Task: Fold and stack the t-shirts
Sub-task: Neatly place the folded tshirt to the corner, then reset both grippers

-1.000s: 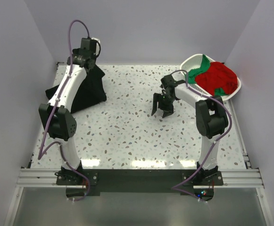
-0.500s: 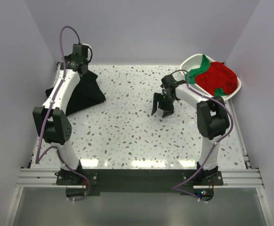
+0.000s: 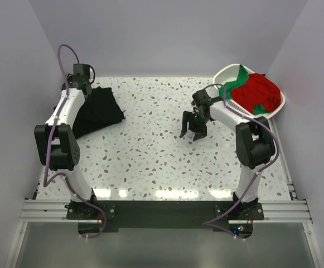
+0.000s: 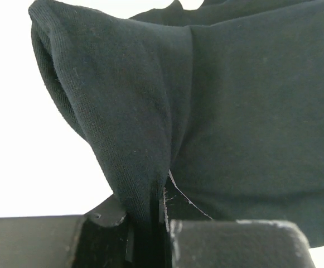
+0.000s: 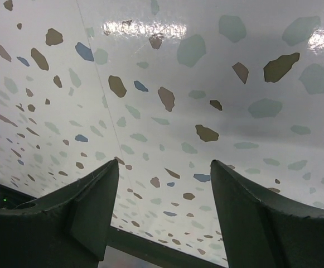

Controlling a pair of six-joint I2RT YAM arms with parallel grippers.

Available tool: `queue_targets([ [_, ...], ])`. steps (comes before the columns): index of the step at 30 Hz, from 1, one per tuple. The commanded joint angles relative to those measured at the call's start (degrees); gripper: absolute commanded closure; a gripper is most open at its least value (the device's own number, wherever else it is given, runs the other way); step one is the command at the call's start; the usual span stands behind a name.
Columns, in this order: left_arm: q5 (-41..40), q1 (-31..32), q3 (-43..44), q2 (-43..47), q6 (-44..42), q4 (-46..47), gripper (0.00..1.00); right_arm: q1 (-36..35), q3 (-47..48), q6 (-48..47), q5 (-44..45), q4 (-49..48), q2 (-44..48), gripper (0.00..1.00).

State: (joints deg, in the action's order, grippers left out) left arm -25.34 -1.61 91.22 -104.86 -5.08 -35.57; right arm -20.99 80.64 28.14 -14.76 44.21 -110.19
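My left claw (image 3: 82, 82) is clamped on a fold of the black t-shirt (image 3: 97, 111) at the far left corner. My right claw (image 3: 193, 129) hangs with its jaws apart above the middle of the surface, holding nothing.

Pale lilac walls (image 3: 167, 33) close the rig in on three sides. The surface (image 3: 150, 156) is white with scattered speckles, and a metal rail (image 3: 44, 211) runs along its near edge where both arm bases sit. The black t-shirt lies in a dark heap at the far left, its upper end drawn up to the left claw and its lower edge resting on the surface. At the far right corner stands a white lattice basket (image 3: 277, 106) with a red t-shirt (image 3: 259, 89) heaped in it and a green t-shirt (image 3: 237, 78) showing over its left rim.

From overhead I cannot make out how the left claw grips. The left wrist camera shows it: at the left claw (image 4: 150, 223) the black t-shirt (image 4: 234, 111) is pinched in the narrow slot between the fingers (image 4: 103, 223), and a rounded fold rises to the upper left against a washed-out white background. The right wrist camera shows the right claw (image 5: 164, 164) spread wide over the bare surface (image 5: 178, 84). There the speckles read brown, blue and grey-green, crossed by a thin seam (image 5: 103, 100) and streaks of glare.
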Motion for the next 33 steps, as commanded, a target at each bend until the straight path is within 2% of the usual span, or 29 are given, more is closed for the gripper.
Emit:
queue_targets([
  [1,-1.0,-2.5,-1.2,3.3,0.9,3.5,1.0,-0.4,-0.4,0.5,-1.1,-0.6,3.8,0.3],
  [3,-1.7,-3.8,-2.1,3.2,1.5,3.5,1.0,-0.3,-0.4,0.6,-1.2,-0.5,3.8,0.3],
  [4,-2.2,-4.5,-2.1,2.7,1.8,3.1,0.94,-0.4,-0.5,0.6,-1.3,-0.5,4.1,0.3],
  [6,-3.9,-6.7,-1.4,2.2,4.2,1.4,0.7,-0.5,-0.3,0.5,-1.4,-0.3,4.4,0.29],
  [7,-4.3,-7.6,-0.9,1.7,4.6,0.6,0.42,-0.5,-0.2,0.3,-1.4,-0.3,4.6,0.29],
  [8,-4.5,-8.5,-0.1,1.4,6.6,-0.1,0.3,-0.5,-0.1,0.3,-1.4,-0.1,5.0,0.29],
  [10,-4.6,-10.3,0.3,1.7,8.3,-1.3,0.1,-0.5,0.0,0.1,-1.2,0.4,5.6,0.28],
  [12,-4.6,-10.7,-0.3,2.5,8.7,-0.7,0.03,-0.5,0.0,0.0,-1.2,0.7,6.4,0.28],
  [19,1.0,-10.5,-0.8,6.9,11.2,-0.4,0.0,-0.5,-0.9,-0.3,0.3,1.4,9.9,0.28],
  [25,7.1,-7.0,-6.7,14.6,14.3,5.0,0.0,-0.5,-3.3,-1.0,5.2,1.5,15.0,0.28],
  [28,6.2,-1.8,-11.3,18.5,17.3,8.3,0.0,-0.5,-5.2,-0.6,9.2,0.6,17.5,0.28],
  [31,0.0,5.4,-17.3,22.0,22.8,10.9,0.0,-0.5,-7.9,-0.7,12.9,-1.7,21.3,0.28],
  [33,-0.8,10.2,-19.4,24.4,26.8,12.0,0.0,-0.5,-9.3,-0.9,14.2,-2.5,23.4,0.28],
])
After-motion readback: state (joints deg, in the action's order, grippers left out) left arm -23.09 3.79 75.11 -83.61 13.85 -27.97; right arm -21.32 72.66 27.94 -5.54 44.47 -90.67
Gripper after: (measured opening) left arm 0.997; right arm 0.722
